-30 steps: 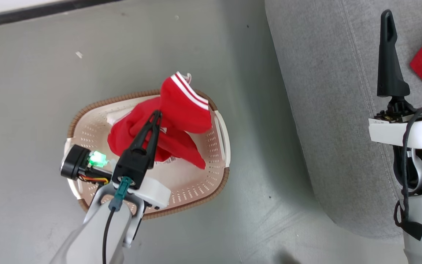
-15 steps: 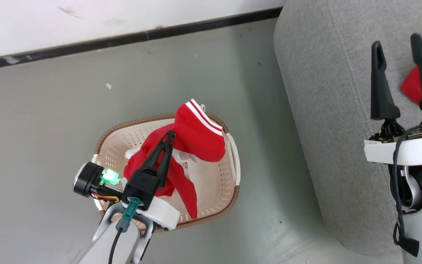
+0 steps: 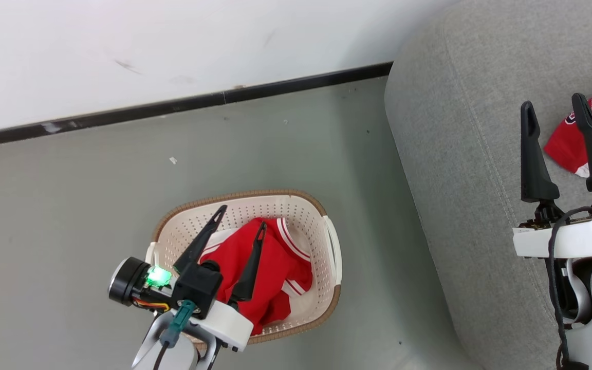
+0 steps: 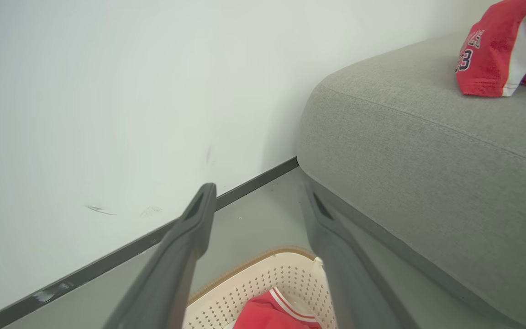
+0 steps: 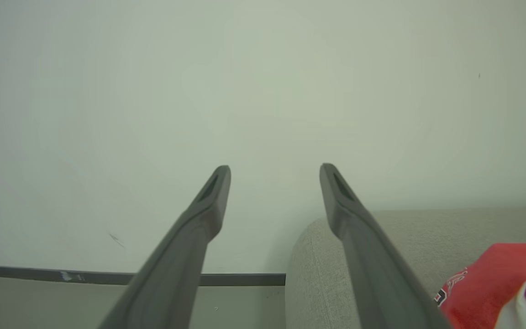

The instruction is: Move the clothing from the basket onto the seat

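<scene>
Floor: The smooth grey-green floor (image 3: 70, 205) has a few small pale specks on it.
Wall: A plain white wall (image 3: 172, 46) stands behind, with a black strip (image 3: 172, 105) along its foot.
Seat: The big grey woven-fabric sofa (image 3: 460, 180) is on the right. Its rounded end is close to the wall.
Basket: The oval cream plastic basket (image 3: 244, 196) has little holes and a brown rim. It stands on the floor, near the sofa but not touching it.
In the basket: The bright red clothing (image 3: 275, 267) is soft with white stripes. It lies crumpled inside the basket, mostly on the sofa's side.
On the sofa: A second red garment (image 3: 573, 144) with white trim and black-and-white letters lies on top of the sofa.
Left gripper: The left gripper (image 3: 242, 217) is over the basket. Its two long dark fingers are spread apart and hold nothing.
Right gripper: The right gripper (image 3: 552, 101) is over the sofa. Its fingers are wide apart with nothing between them.
Hard to see: The red garment on the sofa is cut off by the picture's edge, and one finger of the right gripper covers part of it. Its letters cannot be read in full. The left arm hides the basket's near end. I cannot tell if the left gripper touches the cloth below.
</scene>
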Motion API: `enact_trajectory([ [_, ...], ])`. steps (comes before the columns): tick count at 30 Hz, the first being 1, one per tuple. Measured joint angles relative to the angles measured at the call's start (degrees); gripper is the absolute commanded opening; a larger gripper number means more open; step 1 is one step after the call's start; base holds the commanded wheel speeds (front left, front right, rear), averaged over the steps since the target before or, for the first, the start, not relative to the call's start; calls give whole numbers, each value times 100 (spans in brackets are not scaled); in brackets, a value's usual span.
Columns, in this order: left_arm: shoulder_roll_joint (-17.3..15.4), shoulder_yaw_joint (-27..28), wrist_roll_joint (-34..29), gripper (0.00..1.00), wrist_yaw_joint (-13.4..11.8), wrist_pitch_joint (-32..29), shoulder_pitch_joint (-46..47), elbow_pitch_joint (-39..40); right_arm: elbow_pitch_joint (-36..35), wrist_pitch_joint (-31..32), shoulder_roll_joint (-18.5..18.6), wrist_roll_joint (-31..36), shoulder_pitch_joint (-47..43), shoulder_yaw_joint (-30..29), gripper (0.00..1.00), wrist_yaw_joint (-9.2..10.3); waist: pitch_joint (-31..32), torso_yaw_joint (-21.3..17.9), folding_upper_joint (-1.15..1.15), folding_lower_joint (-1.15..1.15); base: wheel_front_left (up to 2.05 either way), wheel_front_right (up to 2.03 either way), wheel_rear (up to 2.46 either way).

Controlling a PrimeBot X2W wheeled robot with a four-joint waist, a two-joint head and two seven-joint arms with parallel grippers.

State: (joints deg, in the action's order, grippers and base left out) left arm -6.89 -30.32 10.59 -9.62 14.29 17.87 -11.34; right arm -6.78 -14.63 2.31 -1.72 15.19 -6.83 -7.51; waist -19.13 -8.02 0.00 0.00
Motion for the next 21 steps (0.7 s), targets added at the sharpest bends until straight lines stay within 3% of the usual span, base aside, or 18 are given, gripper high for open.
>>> enact_trajectory([
  [7,-35,305,145,100,-85,0,-218,126,3,0,1,81,-140,29,100,0,294,43,0,0,0,0,0],
  [21,-272,1259,565,100,-493,0,-682,363,162,0,16,242,-505,296,100,0,858,180,0,0,0,0,0],
])
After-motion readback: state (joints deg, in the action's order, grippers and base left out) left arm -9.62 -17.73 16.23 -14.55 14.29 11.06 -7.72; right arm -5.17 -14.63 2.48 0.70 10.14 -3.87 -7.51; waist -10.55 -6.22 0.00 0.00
